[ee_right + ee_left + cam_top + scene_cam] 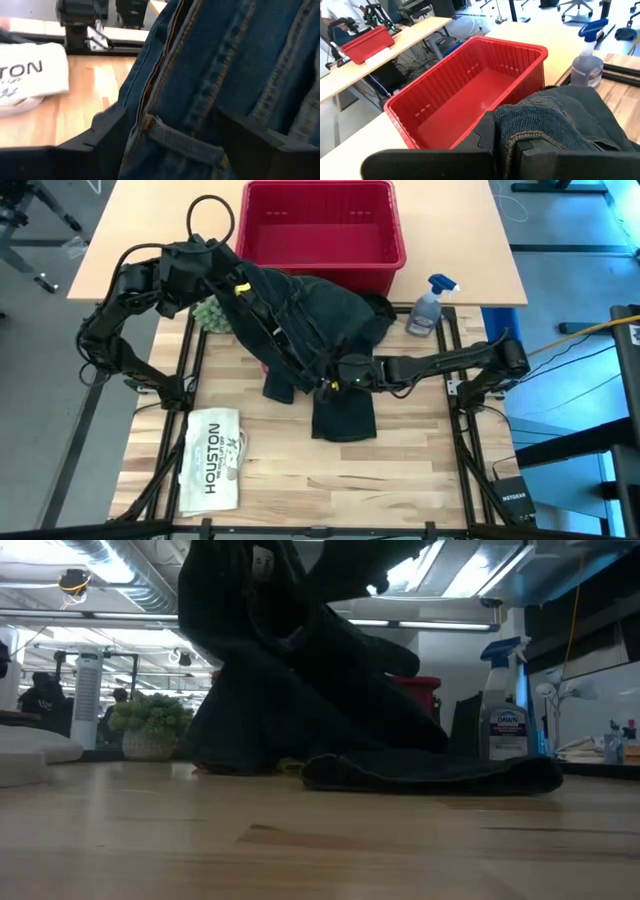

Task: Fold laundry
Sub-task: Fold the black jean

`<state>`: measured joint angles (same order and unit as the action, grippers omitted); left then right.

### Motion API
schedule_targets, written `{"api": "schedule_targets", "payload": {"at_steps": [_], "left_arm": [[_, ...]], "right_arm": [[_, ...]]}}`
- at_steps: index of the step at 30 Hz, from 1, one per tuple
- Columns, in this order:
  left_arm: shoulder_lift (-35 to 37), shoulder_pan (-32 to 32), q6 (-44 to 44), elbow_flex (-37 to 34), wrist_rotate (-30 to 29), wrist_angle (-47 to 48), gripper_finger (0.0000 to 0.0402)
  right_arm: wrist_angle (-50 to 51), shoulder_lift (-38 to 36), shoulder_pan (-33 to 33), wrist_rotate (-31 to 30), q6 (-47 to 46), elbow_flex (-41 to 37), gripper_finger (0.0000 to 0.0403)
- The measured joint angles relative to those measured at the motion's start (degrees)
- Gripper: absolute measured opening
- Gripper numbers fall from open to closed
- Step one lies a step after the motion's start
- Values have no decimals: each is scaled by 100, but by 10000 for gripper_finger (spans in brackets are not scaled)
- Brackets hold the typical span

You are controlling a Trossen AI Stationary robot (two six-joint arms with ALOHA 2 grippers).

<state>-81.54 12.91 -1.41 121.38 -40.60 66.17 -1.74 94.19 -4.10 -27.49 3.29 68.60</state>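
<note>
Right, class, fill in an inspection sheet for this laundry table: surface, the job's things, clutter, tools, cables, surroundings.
Surface: wooden table, mostly bare in front.
Job's things: dark trousers, one end lifted, the other end lying flat on the table.
Clutter: red basket, spray bottle, white HOUSTON item, green plant.
Tools: left tool shut on the trousers; right tool open around the waistband.
Cables: black loop behind the left arm.
Surroundings: desks, chairs, a person far off.

Dark blue trousers [300, 320] w/ tan stitching; red basket [322, 230].
</note>
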Motion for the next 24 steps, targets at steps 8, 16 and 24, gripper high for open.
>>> {"api": "schedule_targets", "payload": {"at_steps": [8,16,24], "left_arm": [[0,-13,72,0,81,-76,0],[0,-95,79,0,79,-15,0],[78,-119,-264,9,75,-17,0]], "right_arm": [[-86,406,-4,-1276,-41,2,285],[133,140,203,-2050,-237,-3,202],[1505,-1035,599,-1272,251,613,9]]}}
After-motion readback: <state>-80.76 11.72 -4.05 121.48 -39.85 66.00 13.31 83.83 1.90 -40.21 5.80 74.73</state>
